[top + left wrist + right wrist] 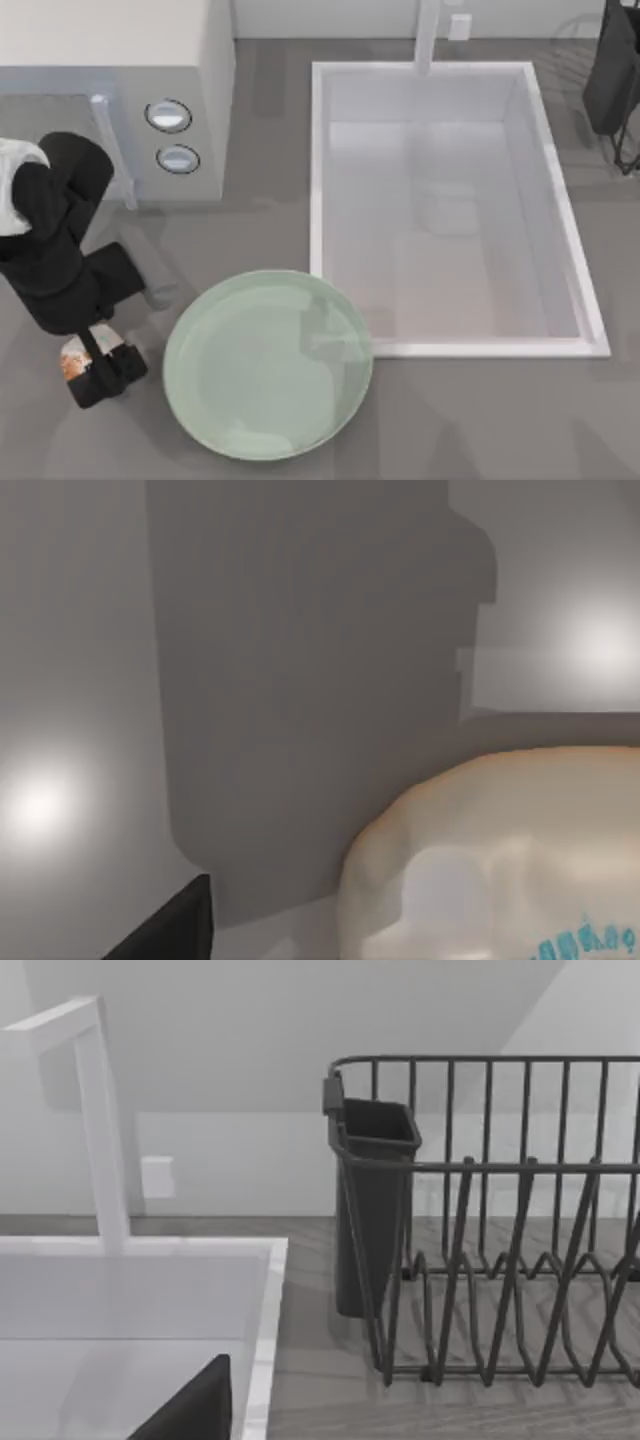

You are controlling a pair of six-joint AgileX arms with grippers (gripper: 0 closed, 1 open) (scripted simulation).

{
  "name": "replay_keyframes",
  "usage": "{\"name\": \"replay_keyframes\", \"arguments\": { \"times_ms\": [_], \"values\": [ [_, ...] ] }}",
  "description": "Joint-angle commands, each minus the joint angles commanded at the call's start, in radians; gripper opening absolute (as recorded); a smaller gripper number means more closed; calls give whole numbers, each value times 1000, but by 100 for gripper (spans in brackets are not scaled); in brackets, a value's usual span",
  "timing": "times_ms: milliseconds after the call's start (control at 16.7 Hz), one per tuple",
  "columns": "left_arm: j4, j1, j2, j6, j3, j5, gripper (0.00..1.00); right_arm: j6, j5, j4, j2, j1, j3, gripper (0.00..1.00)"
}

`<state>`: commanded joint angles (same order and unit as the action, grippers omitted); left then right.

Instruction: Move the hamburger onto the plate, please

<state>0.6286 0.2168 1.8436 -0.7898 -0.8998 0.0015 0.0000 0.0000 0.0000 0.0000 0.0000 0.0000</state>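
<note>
Left claw at the hamburger, near the table's front-left corner, just beside the plate.
Whether it grips, I cannot tell; bun looks soft and light, best held gently at its sides.

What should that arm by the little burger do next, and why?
Probably close on the hamburger and lift it. The left gripper sits right at it on the table, left of the plate, and the left wrist view has the bun close up. The right arm is parked at the far right.

soft even light, faint shadows
</note>
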Motion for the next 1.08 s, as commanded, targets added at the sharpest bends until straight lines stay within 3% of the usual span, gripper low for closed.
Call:
{"name": "replay_keyframes", "arguments": {
  "times_ms": [720,1080],
  "values": [
    [0,0,0,0,0,0,2,0,0,0,0,0,0,100],
    [0,0,0,0,0,0,0,0,0,0,0,0,0,100]
  ]
}}
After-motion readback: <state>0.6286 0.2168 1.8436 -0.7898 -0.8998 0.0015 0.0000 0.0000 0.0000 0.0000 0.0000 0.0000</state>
